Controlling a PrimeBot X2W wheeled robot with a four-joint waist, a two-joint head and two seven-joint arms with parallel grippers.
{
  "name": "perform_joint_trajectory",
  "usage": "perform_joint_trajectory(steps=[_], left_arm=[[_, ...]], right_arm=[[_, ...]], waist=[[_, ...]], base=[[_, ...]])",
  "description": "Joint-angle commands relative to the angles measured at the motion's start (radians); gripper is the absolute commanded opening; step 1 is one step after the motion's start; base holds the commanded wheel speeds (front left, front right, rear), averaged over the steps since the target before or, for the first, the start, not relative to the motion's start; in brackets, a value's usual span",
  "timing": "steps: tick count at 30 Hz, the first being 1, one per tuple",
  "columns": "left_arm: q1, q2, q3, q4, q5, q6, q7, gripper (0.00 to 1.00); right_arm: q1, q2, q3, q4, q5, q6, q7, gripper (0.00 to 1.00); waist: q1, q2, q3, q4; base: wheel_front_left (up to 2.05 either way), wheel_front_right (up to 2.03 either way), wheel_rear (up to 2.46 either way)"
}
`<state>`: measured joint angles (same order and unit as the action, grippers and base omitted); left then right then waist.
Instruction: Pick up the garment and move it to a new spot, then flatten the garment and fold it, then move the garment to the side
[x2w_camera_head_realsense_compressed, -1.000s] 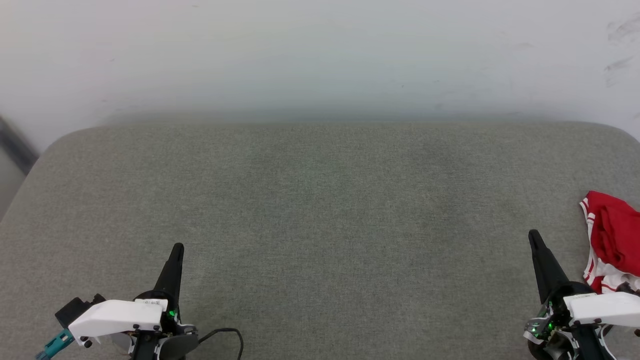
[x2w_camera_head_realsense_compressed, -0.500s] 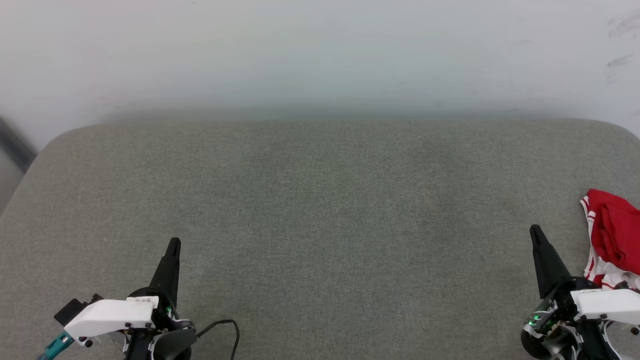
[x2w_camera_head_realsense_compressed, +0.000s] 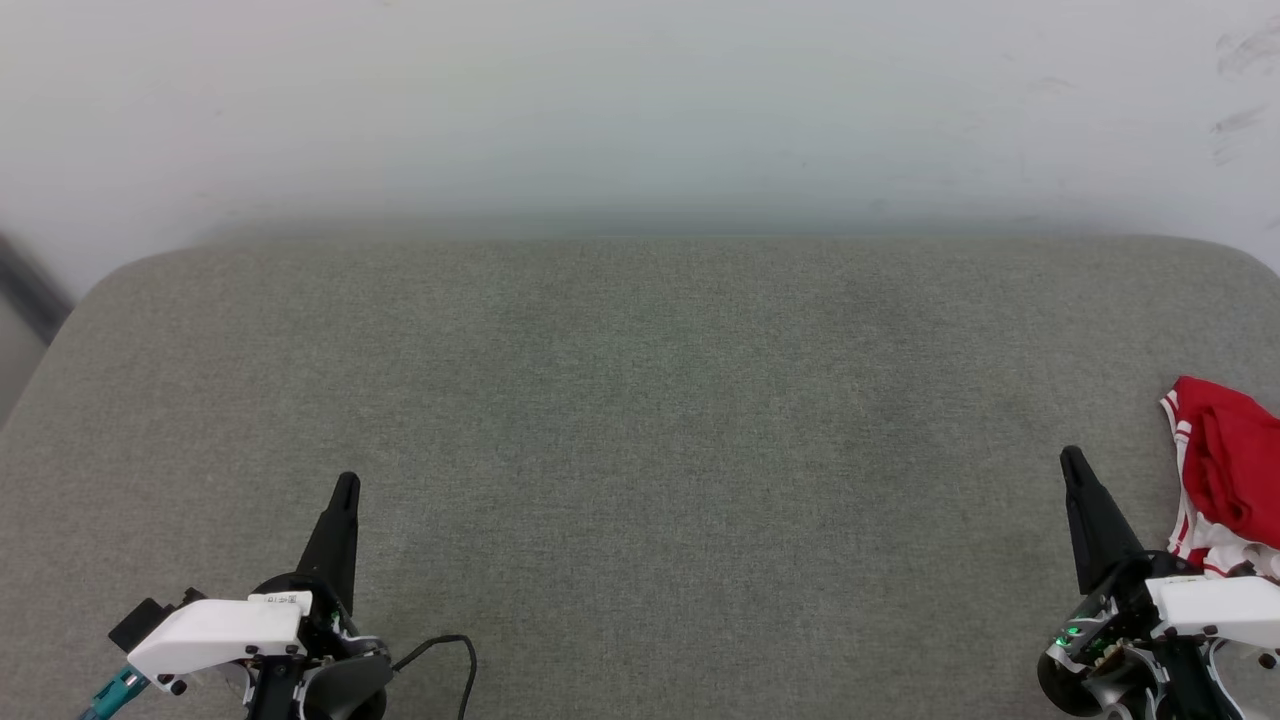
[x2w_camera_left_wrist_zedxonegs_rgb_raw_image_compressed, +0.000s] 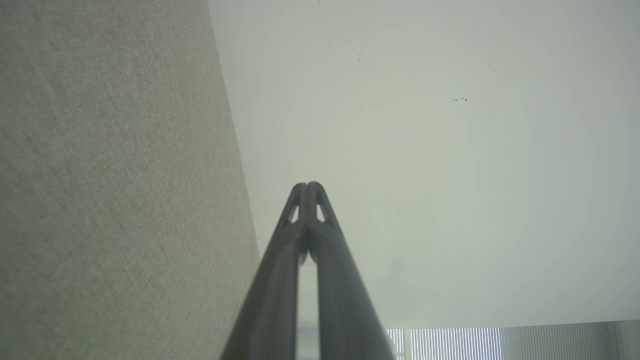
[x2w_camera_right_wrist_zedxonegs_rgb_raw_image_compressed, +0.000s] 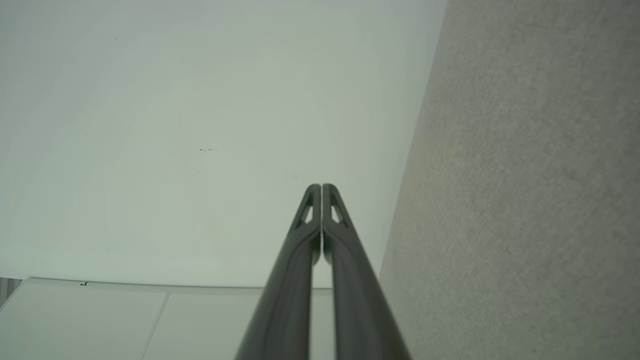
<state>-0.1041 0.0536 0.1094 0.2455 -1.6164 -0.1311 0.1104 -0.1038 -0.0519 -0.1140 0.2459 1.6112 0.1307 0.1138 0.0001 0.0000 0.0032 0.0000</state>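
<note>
Right gripper (x2w_camera_head_realsense_compressed: 1072, 460) and left gripper (x2w_camera_head_realsense_compressed: 346, 482) both closed, empty; garment (x2w_camera_head_realsense_compressed: 1235, 470) heaped just right of the right gripper.

both arms low at the near edge — left gripper (x2w_camera_head_realsense_compressed: 346, 483) and right gripper (x2w_camera_head_realsense_compressed: 1071, 458) with fingers pressed together, empty, pointing forward — white wrists level.

garment (x2w_camera_head_realsense_compressed: 1225, 470): cushion (x2w_camera_head_realsense_compressed: 640, 420) right edge | right tool (x2w_camera_head_realsense_compressed: 1072, 462): just left
</note>
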Motion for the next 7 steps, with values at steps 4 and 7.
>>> perform_joint_trajectory(steps=[4,7], left_arm=[[-0.008,-0.001,0.004,0.000,-0.002,-0.003,0.002,0.00],[-0.008,-0.001,0.005,0.000,-0.001,-0.003,0.002,0.00]], right_arm=[[-0.011,0.003,-0.001,0.001,0.003,0.000,0.001,0.00],[-0.011,0.003,-0.001,0.001,0.003,0.000,0.001,0.00]], waist=[[-0.0001,0.0000,0.000,0.000],[-0.0001,0.0000,0.000,0.000]], base=[[0.00,0.00,0.00],[0.00,0.00,0.00]])
